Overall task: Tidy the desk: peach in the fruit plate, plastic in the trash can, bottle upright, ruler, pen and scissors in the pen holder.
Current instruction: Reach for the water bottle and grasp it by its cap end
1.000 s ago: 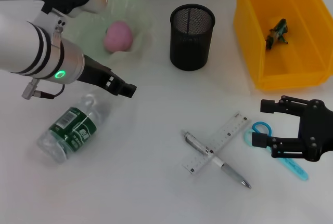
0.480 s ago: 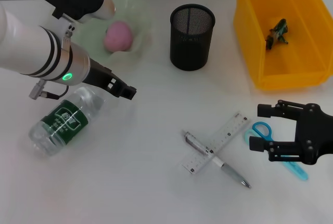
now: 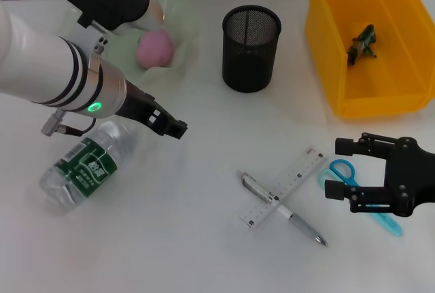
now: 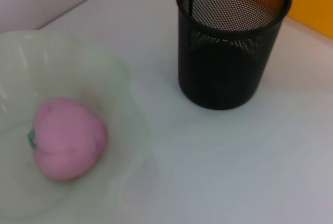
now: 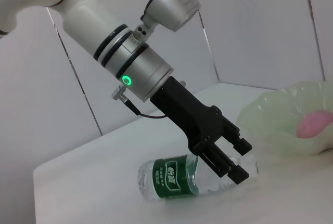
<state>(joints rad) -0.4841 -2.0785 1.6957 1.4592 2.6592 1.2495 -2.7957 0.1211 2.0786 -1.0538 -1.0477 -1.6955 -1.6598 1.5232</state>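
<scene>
The peach sits in my plate far left, and plastic lies in the yellow bin. The bottle lies on its side; my left gripper, empty and wide open, hangs beside it. Ruler, pen and scissors wait near my open right gripper; the holder looks empty.

A white desk — pale panelled wall behind it.

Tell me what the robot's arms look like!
The left arm is a fat white tube with black rings, a glowing green light and a thin cable. Its left gripper is black and blocky. The right gripper is black too, with squarish fingers.
</scene>
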